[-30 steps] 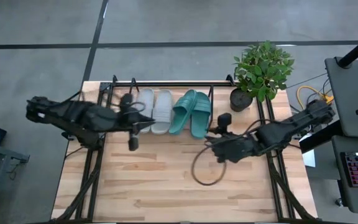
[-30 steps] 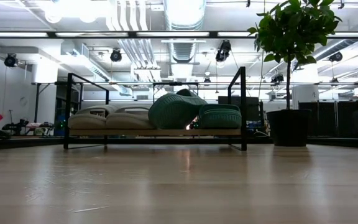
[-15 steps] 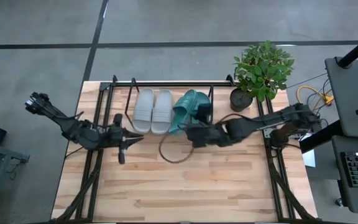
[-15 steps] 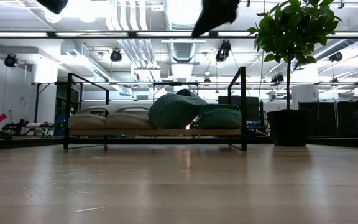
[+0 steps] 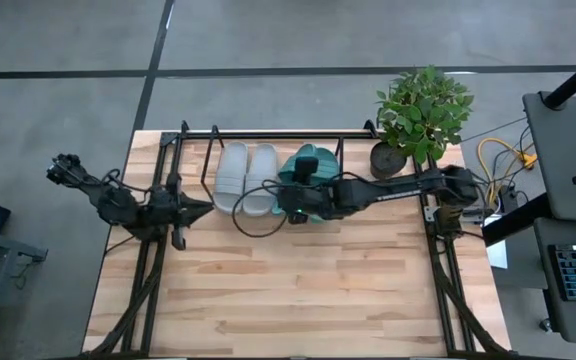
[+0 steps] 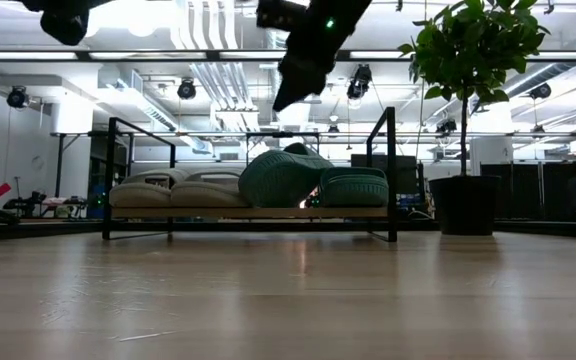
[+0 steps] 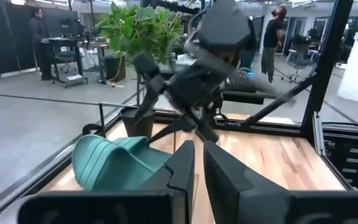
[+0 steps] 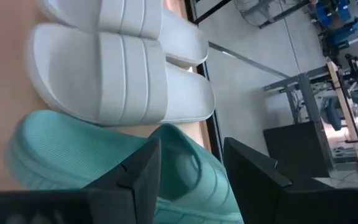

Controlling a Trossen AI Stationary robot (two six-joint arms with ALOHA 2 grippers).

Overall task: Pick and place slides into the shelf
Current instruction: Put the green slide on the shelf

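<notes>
The shelf (image 5: 268, 132) stands at the table's far edge and holds all the slides. The grey pair (image 5: 247, 177) lies flat side by side on it. The teal pair (image 5: 314, 172) lies to their right, and in the low view the left teal slide (image 6: 280, 178) sits higher than its mate (image 6: 354, 187). My right gripper (image 5: 290, 205) hovers open above the left teal slide (image 8: 73, 155) without touching it, high above the shelf in the low view (image 6: 293, 85). My left gripper (image 5: 190, 208) is shut and waits near the table's left edge.
A potted plant (image 5: 420, 115) stands at the shelf's right end, its dark pot (image 6: 465, 205) close to the end loop (image 6: 392, 170). A dark cable loop (image 5: 253, 210) hangs from the right arm. Bare wood tabletop (image 5: 298, 290) spreads toward the near edge. People stand in the room beyond.
My right gripper has swung from the table's middle right toward the far left, ending above the teal slides and coming down into the top of the low view. My left gripper has drawn back toward the table's left edge. The slides have stayed put.
</notes>
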